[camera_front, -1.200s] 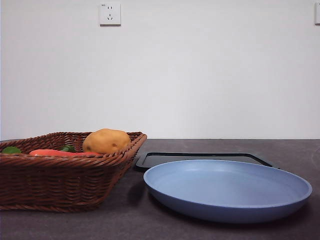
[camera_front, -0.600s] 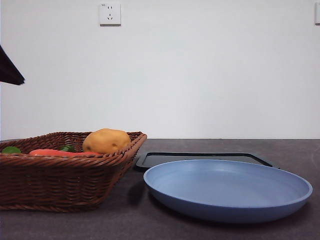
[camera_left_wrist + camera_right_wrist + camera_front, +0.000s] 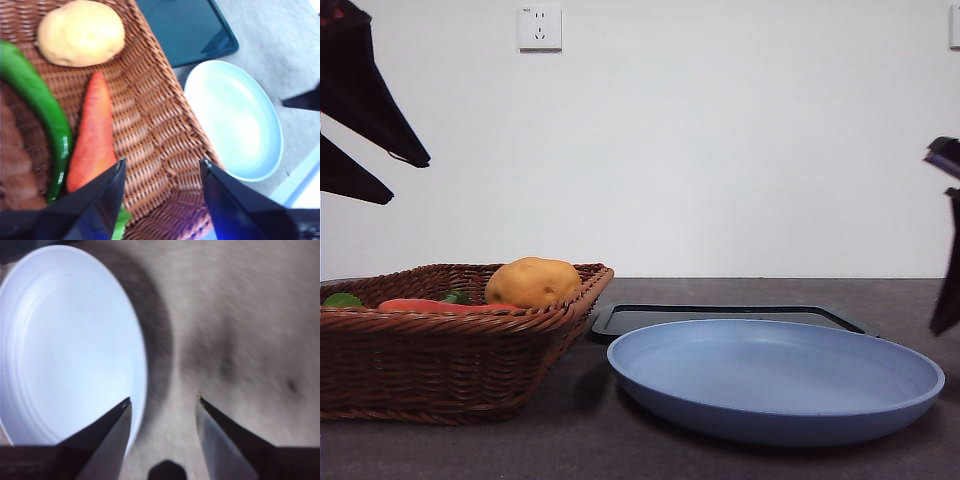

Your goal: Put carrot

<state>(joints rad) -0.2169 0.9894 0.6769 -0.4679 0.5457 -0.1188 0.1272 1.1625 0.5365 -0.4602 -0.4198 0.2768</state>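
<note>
The carrot (image 3: pixel 92 140), orange-red and tapered, lies in the brown wicker basket (image 3: pixel 150 135) between a potato (image 3: pixel 81 32) and a long green pepper (image 3: pixel 42 107). From the front only a strip of the carrot (image 3: pixel 430 306) shows above the basket rim (image 3: pixel 440 325). My left gripper (image 3: pixel 162 162) is open and hangs above the basket's near side, apart from the carrot; it is at the top left in the front view (image 3: pixel 410 180). My right gripper (image 3: pixel 164 397) is open above the table beside the blue plate (image 3: pixel 65 345), at the right edge of the front view (image 3: pixel 948 240).
The blue plate (image 3: pixel 775 380) stands on the dark table right of the basket, with a flat black tray (image 3: pixel 720 316) behind it. The potato (image 3: pixel 533 282) rises above the basket's rim. A white wall closes the back.
The left gripper has come sideways further into the front view at the top left. The right gripper has appeared at the right edge. The basket, vegetables and plate have not moved.
</note>
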